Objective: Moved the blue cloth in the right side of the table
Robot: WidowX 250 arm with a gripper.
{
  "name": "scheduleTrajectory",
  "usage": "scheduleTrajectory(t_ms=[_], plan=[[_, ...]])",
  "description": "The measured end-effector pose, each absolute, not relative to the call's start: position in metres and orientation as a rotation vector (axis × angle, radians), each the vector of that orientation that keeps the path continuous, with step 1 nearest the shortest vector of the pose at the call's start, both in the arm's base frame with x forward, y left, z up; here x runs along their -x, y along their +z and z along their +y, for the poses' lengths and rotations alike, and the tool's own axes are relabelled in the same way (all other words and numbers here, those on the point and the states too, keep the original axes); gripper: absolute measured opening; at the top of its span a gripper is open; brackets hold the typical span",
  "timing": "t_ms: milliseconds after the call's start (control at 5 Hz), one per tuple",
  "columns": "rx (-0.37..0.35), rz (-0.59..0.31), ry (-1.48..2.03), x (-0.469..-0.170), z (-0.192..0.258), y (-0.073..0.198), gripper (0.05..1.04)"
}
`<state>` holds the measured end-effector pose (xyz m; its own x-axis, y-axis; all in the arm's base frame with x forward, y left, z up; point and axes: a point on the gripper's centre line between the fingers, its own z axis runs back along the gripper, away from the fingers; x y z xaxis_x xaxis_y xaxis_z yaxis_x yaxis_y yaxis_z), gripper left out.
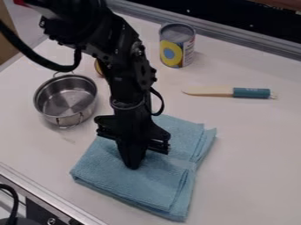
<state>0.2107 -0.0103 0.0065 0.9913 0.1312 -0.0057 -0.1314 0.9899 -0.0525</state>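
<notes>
On the blue cloth (157, 185), the gripper (134, 163) rests w/ fingers pressed tog. (can't tell if fabric's pinched btwn).

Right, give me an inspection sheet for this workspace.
Surface: white tabletop, faint smudges at left.
Job's things: folded light-blue textured cloth, edges uneven.
Clutter: round silver metal pot; labelled metal can; knife with pale blade, teal handle; round yellowish item, mostly hidden by arm.
End effector: black end effector over the cloth; contact unclear.
Cables: black cable looping beside arm; another lower left.
Surroundings: metal rail beyond the can.
</notes>
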Motion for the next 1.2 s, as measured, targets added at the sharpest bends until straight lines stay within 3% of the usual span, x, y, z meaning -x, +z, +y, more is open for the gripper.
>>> scheduleTrajectory(t_ms=[400, 600, 1200], plan=[[0.111, -0.016, 0.156, -0.223, -0.035, 0.008, 0.052], [0.122, 0.016, 0.181, -0.227, -0.053, 0.010, 0.052], [0.135, -0.017, 0.269, -0.262, -0.092, 0.012, 0.052]])
